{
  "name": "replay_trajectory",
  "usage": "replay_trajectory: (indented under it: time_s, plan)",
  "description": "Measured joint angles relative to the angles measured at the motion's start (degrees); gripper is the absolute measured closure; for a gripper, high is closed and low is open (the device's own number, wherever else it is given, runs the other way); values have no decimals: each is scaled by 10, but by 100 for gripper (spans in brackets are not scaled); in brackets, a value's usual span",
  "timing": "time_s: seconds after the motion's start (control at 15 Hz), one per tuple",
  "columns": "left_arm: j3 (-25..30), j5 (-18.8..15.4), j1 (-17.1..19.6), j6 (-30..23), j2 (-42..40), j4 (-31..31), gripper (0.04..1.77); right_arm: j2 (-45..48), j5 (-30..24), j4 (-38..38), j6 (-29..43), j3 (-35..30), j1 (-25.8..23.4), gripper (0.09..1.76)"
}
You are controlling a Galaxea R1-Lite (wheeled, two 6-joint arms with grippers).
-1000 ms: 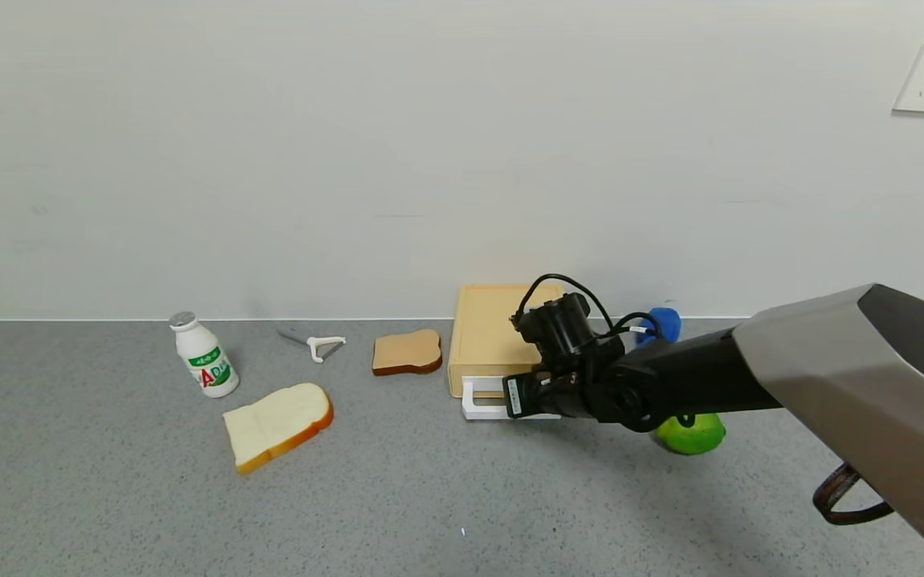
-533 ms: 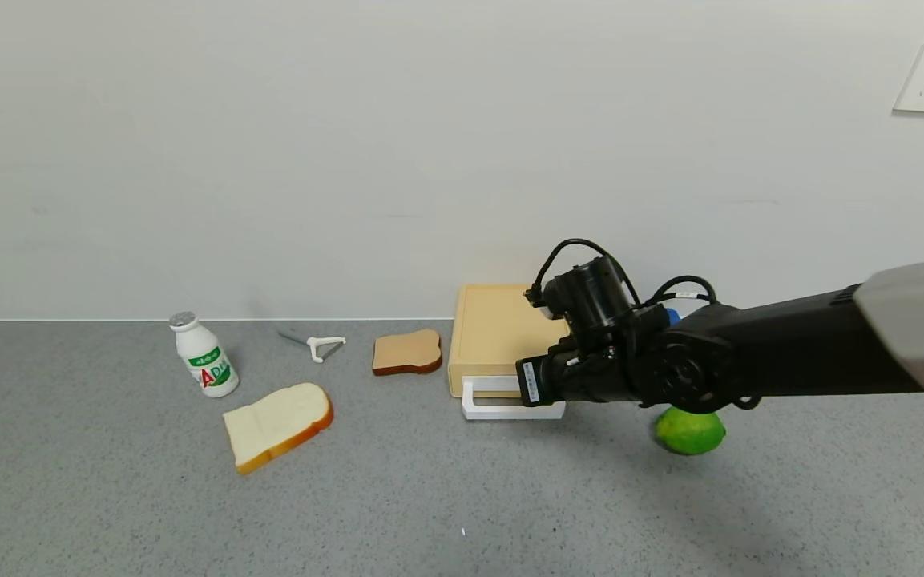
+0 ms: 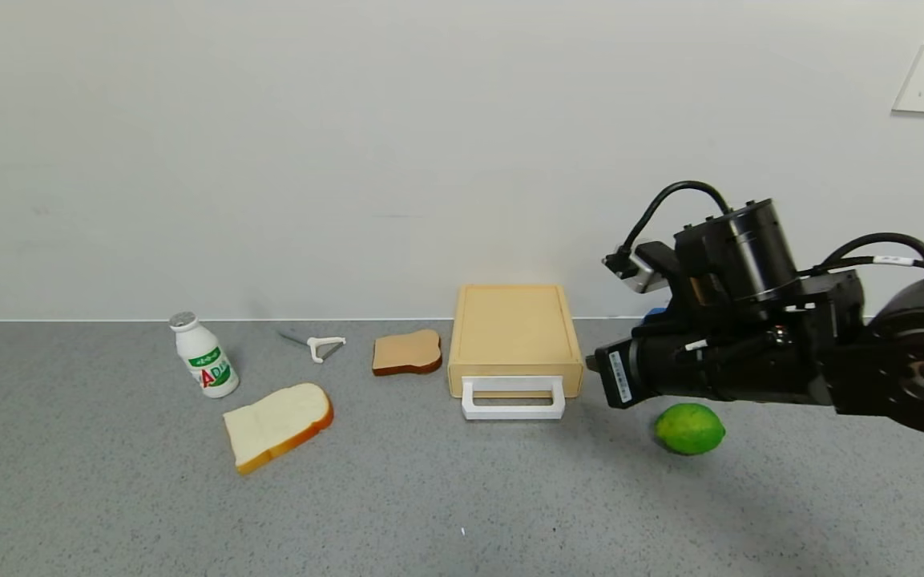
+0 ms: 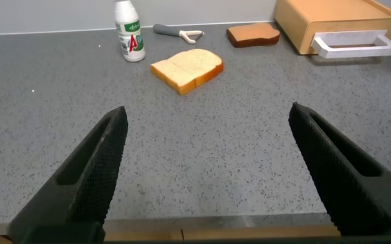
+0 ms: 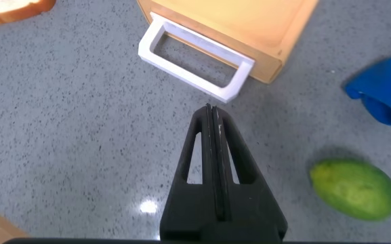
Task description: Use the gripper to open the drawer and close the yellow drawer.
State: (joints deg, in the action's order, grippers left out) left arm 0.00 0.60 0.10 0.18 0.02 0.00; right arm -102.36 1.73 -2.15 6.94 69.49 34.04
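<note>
The pale yellow drawer point(image 3: 512, 330) lies flat against the back wall, its white loop handle point(image 3: 514, 398) facing me; the drawer front sits flush with the box. My right gripper point(image 3: 591, 365) hangs in the air to the right of the handle, apart from it, shut and empty. In the right wrist view the shut fingertips point(image 5: 210, 112) are just short of the handle's corner point(image 5: 230, 84), and the drawer point(image 5: 249, 27) lies beyond. My left gripper point(image 4: 208, 112) is open and empty, high over the table's front edge, with the drawer point(image 4: 337, 17) far off.
A green lime point(image 3: 690, 429) lies under the right arm, with a blue object point(image 5: 385, 88) behind it. Left of the drawer are a brown toast slice point(image 3: 407, 353), a white bread slice point(image 3: 277, 423), a peeler point(image 3: 317, 344) and a small bottle point(image 3: 203, 355).
My right gripper has left the drawer handle, rising and drawing back to the right. The handle is now fully uncovered. The drawer has not visibly moved.
</note>
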Motion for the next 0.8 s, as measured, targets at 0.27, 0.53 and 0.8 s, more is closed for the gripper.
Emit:
replay_trajectory:
  time_s: [0.27,0.53,0.8]
  plan:
    - [0,0,0,0,0,0,9,54,-4,2,0,-50,-16,128]
    - [0,0,0,0,0,0,9,81,-41,37,3,-89,-33,82]
    - [0,0,0,0,0,0,9,108,-35,46,3,-120,-40,55]
